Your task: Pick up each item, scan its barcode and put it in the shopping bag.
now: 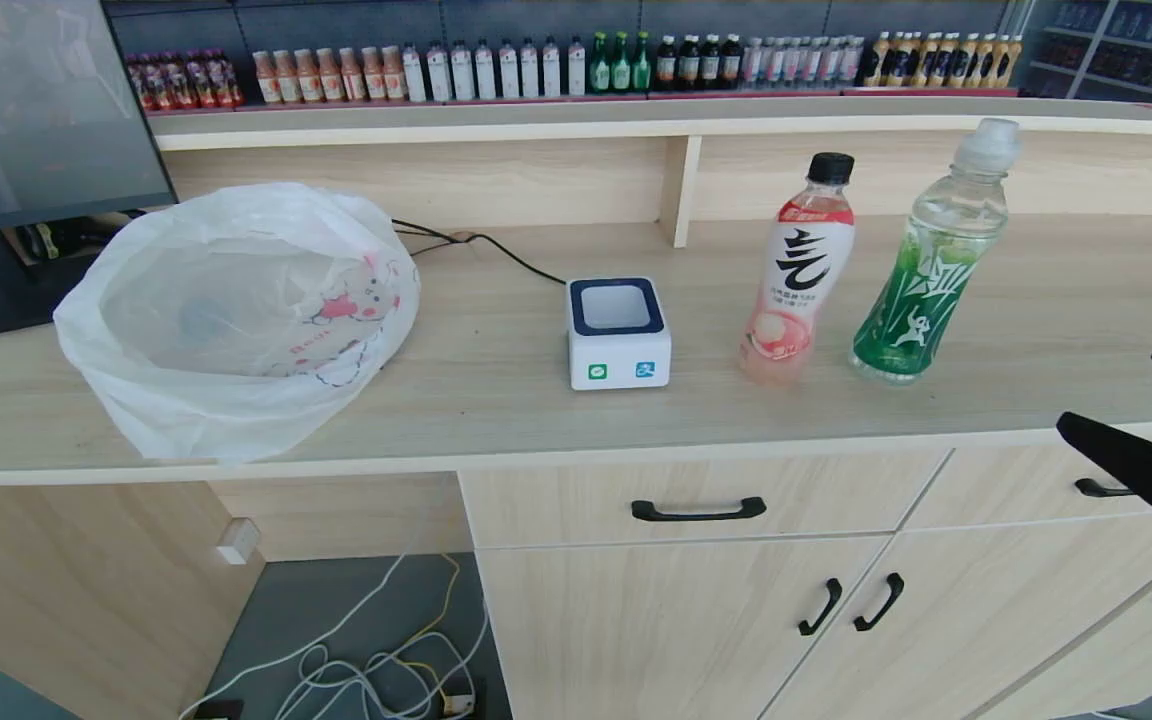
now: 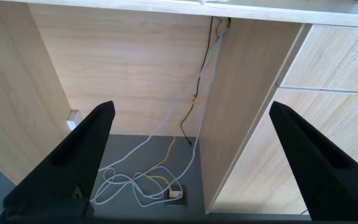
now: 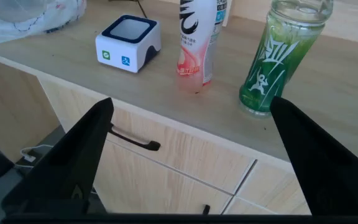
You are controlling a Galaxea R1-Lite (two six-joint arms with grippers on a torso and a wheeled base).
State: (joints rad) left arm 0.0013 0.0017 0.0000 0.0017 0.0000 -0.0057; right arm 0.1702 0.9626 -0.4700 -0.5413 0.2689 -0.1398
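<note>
A white plastic shopping bag sits open on the left of the wooden counter. A small white barcode scanner stands mid-counter. To its right stand a pink bottle with a black cap and a green bottle with a clear cap, both upright. My right gripper is open, in front of the counter's edge, below and right of the green bottle. From the right wrist I see that gripper, the pink bottle, green bottle and scanner. My left gripper hangs open, low before the counter's open recess.
A dark monitor stands behind the bag. A raised back ledge with an upright divider borders the counter. The scanner's black cable runs toward the back. Drawers with black handles are below. Loose cables lie on the floor.
</note>
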